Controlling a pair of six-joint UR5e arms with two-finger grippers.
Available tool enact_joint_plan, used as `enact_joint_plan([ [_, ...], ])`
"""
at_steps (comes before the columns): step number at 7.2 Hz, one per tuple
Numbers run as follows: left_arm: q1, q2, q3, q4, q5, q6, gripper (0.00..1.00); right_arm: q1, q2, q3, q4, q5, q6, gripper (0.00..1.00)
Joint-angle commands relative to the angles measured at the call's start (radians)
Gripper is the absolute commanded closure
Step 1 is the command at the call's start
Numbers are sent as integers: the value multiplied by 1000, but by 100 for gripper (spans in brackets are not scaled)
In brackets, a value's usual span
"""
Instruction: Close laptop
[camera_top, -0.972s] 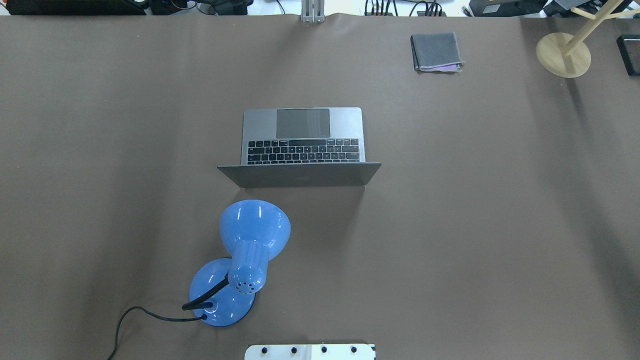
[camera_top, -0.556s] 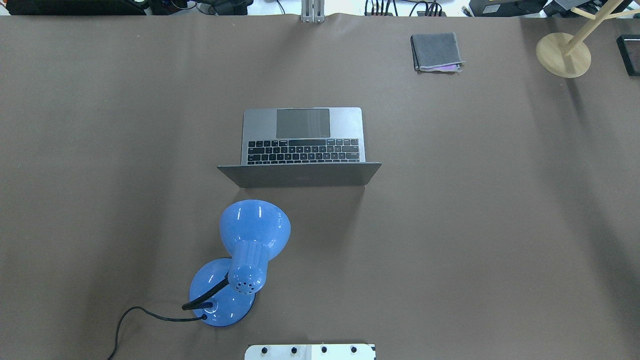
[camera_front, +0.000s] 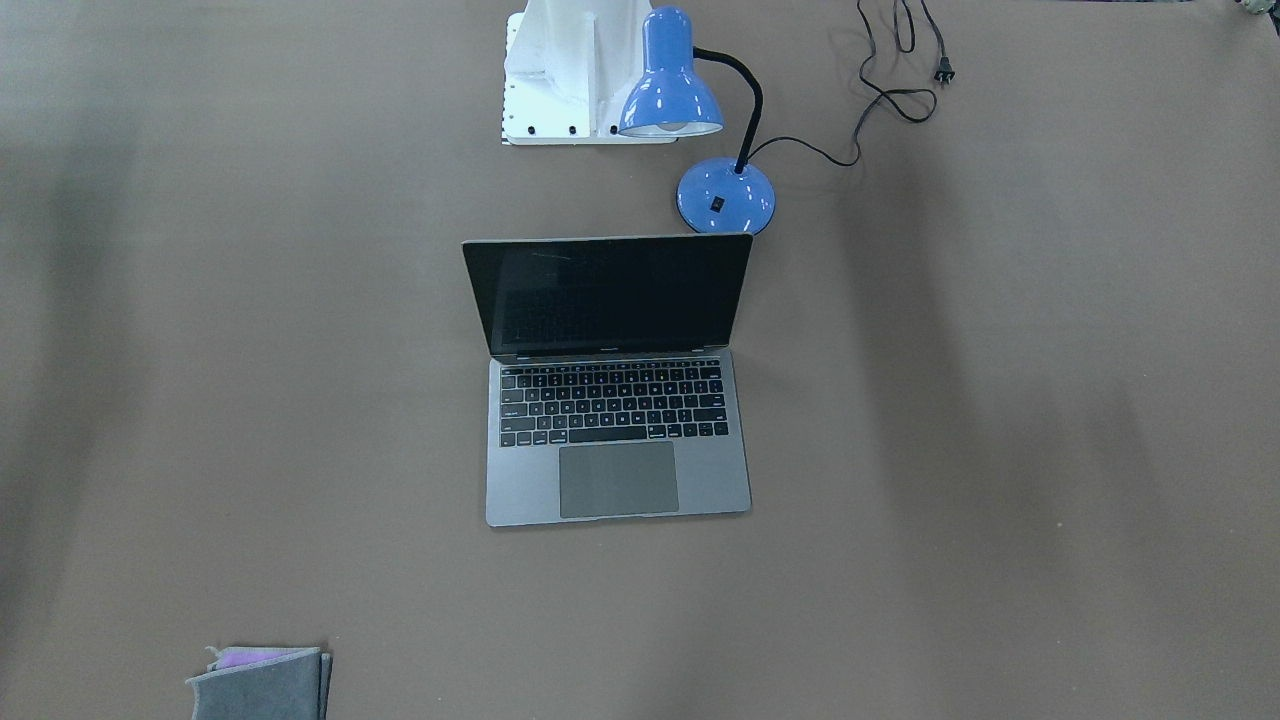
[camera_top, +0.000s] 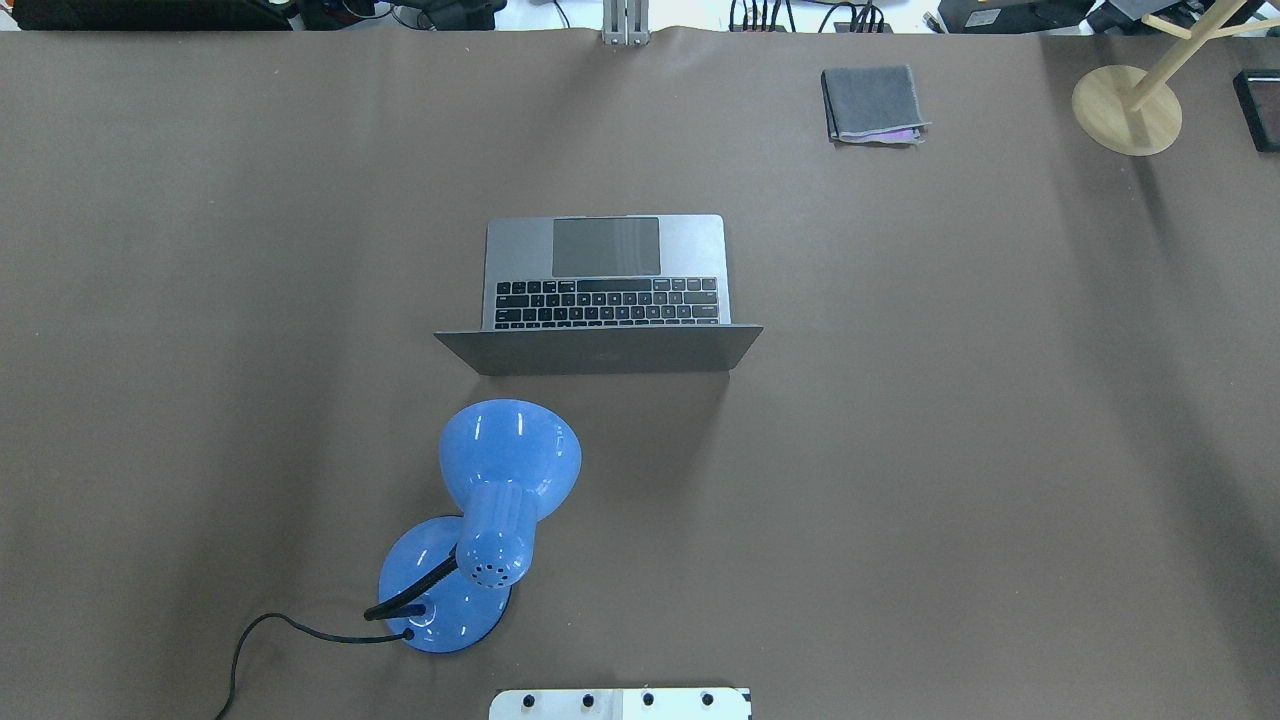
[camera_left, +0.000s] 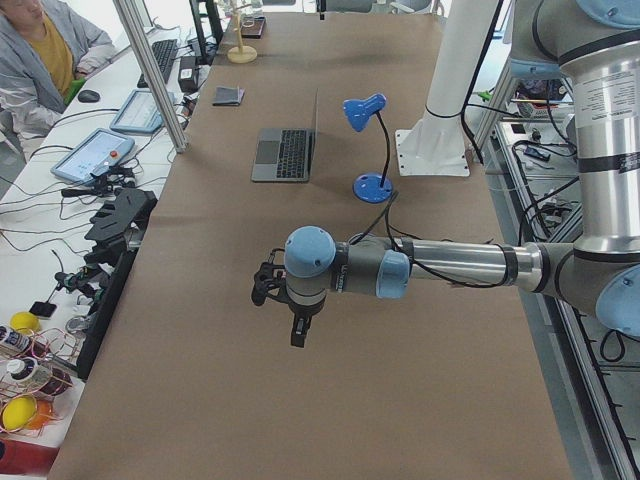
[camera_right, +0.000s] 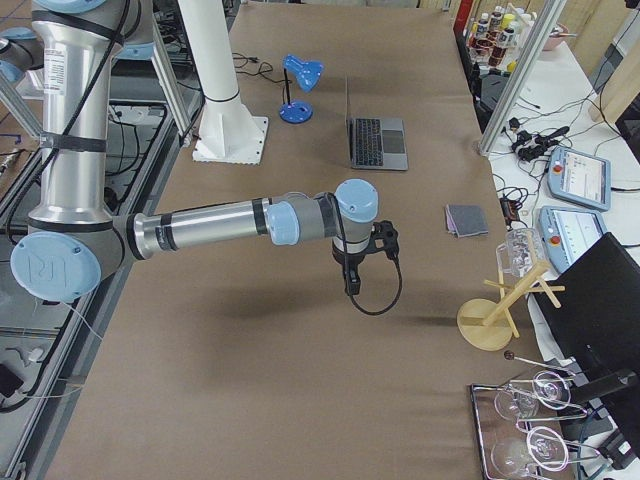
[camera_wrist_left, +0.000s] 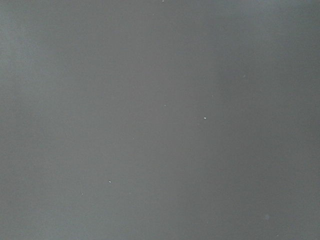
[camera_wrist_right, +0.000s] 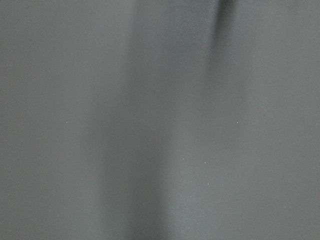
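I see the laptop open at centre frame on the worktop, its dark screen upright and the lid's back facing the blue lamp just below it. A folded cloth lies upper right, well apart. The left claw and right claw hover over bare worktop and show in side views only. I can't tell if either is apart or together.

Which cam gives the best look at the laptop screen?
Exterior front-facing: the laptop faces it, so the whole dark screen shows. Overhead exterior sees only the back of the lid and the keyboard. Both side views catch the screen nearly edge-on and small. The wrist views show only table surface.
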Motion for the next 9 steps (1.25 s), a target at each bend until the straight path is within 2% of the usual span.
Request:
enact_joint_plan([
  [1,5,-9,-30,-48,-120,-157,17,-48,10,62,0,28,74,0],
  [2,36,-26,-44,-180,-156,-382,39,-134,40,139,2,21,257,1],
  [3,126,-32,-59,-298,-157,-577,66,-203,95,202,2,17,438,16],
  [4,210,-72,-81,-342,-156,-753,100,-281,149,251,2,14,592,50],
  [5,308,-112,-128,-341,-154,-867,100,-373,239,267,2,-8,751,82],
  [6,400,-167,-168,-341,-142,-1027,100,-468,322,273,0,-45,911,100],
  [7,482,-258,-173,-343,-135,-1174,100,-581,391,279,0,-127,1046,100],
  [8,577,-325,-185,-343,-84,-1303,100,-684,460,276,0,-210,1160,100],
  [9,693,-375,-208,-341,4,-1386,100,-749,511,262,0,-264,1200,100],
])
